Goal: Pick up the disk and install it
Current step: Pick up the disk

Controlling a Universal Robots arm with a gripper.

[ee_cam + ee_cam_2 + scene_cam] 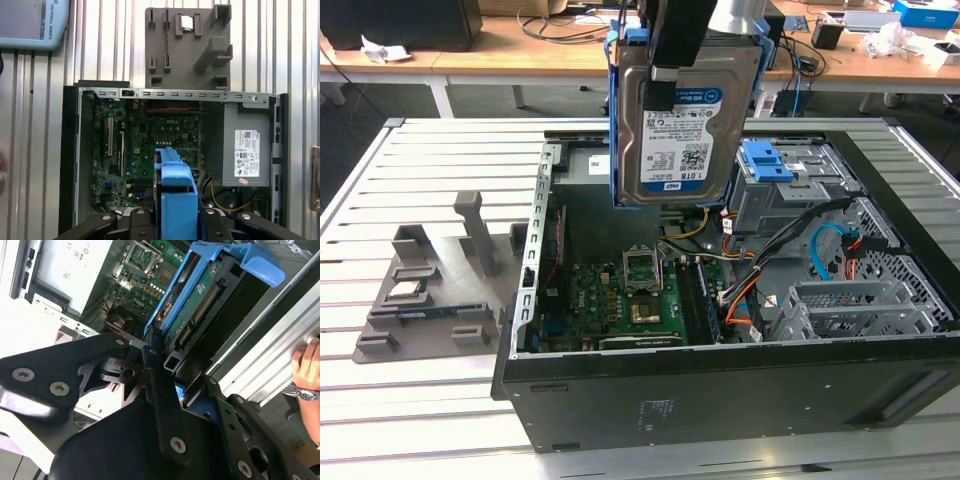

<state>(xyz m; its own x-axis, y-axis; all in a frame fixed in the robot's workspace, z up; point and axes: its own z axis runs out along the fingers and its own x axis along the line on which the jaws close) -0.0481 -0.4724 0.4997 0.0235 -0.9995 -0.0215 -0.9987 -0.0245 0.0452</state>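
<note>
The pincer (pixel 665 70) grips the disk (pixel 685 135) upright above the open computer case (pixel 720 400); a slip could drop it onto the motherboard (pixel 640 290).

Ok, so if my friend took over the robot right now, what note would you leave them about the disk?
Hand: shut on the disk, gripping it by its flat faces.
Disk: held upright in the air over the open computer case, above the green board.
Done: the disk is picked up.
Left: it is not set into the case yet.
</note>
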